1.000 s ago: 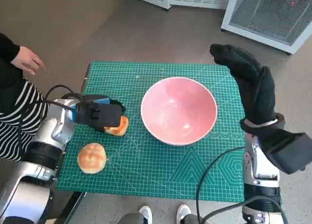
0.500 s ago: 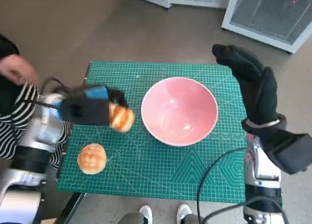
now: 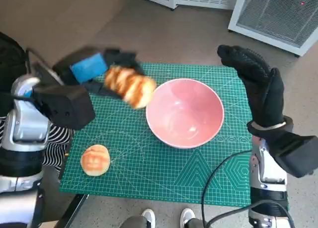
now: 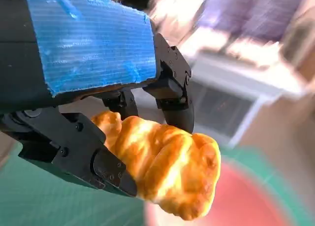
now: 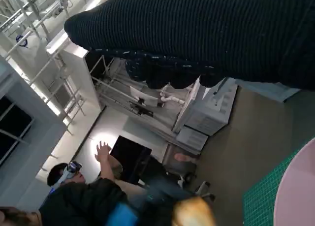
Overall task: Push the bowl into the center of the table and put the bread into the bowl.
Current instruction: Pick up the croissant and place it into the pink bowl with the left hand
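A pink bowl [image 3: 184,112] sits near the middle of the green cutting mat [image 3: 149,163]. My left hand [image 3: 97,71] holds a golden braided bread [image 3: 130,85] in the air just left of the bowl's rim; the left wrist view shows that bread [image 4: 165,164] pinched between the black fingers [image 4: 110,169]. A second round bread [image 3: 94,159] lies on the mat at the front left. My right hand [image 3: 258,86] is raised to the right of the bowl, fingers spread, holding nothing.
White appliances [image 3: 278,12] stand on the floor beyond the table. A person in a striped top [image 3: 52,148] is at the left edge, and the right wrist view shows a person [image 5: 83,196] with a raised hand. Feet [image 3: 166,217] show below the table's front edge.
My left hand has lifted the braided bread off the mat and carried it up and right toward the bowl. The right hand, bowl and round bread have stayed put.
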